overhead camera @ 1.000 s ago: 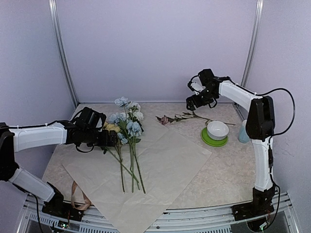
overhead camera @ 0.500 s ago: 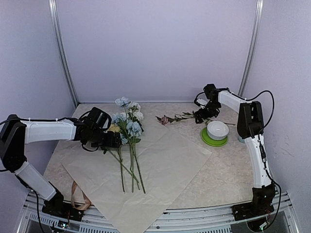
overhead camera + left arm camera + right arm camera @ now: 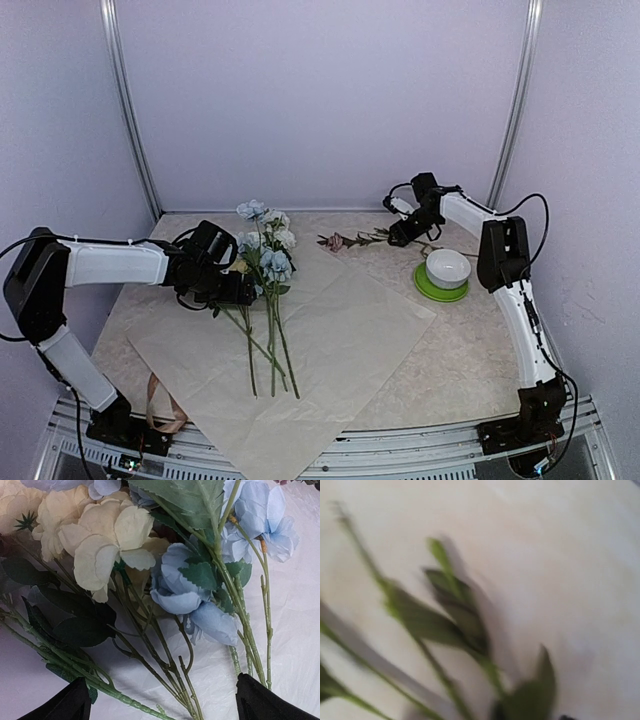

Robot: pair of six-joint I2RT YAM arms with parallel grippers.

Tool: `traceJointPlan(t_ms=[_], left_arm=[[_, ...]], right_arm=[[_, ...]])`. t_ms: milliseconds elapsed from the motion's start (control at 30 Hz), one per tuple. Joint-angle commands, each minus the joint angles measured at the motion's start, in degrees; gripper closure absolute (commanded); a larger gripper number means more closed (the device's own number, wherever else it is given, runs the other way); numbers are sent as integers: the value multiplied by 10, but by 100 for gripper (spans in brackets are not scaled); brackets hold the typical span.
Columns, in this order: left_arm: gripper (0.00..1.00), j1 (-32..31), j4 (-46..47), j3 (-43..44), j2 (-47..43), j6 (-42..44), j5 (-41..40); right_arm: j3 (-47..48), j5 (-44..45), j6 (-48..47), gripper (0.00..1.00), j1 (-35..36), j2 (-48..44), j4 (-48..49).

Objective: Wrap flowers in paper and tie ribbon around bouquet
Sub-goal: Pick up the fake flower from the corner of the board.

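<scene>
Standing spread wide, the left tool (image 3: 234, 289) is sitting at the left side of the flowers (image 3: 262, 262). Its two dark fingertips (image 3: 65, 705) are showing far apart at the bottom corners of the wrist view. Green stems and pale blue and cream blooms are lying between them, and nothing is being pinched. The bunch is lying on the far left part of the paper (image 3: 350, 340), with blooms pointing toward the back wall and stems trailing toward the near edge. The paper is lying spread like a diamond on the bench (image 3: 470, 350), its near corner reaching over the front edge. The ribbon (image 3: 160, 405) is lying in loops at the near left corner, just beside the paper and well apart from the blooms.

The right tool (image 3: 402, 231) is reaching to the far right of the bench, at the middle of the stem of a lone pink flower (image 3: 338, 241) lying beyond the paper. Its wrist view is blurring into green leaves over pale bench, so I cannot tell whether this tool is spread or pinching the stem. Near it, a white bowl (image 3: 448, 266) is sitting on a green plate (image 3: 432, 290).
</scene>
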Motion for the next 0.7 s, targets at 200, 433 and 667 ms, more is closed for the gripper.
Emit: traceJointPlan(t_ms=[200, 433, 667], left_arm=[[1, -5, -3, 9, 0, 8, 4], [1, -4, -1, -4, -10, 5, 3], [1, -6, -5, -13, -30, 1, -5]], right_arm=[[-26, 44, -47, 81, 42, 31, -5], [-110, 130, -111, 100, 45, -35, 93], [-161, 271, -157, 100, 45, -131, 238]])
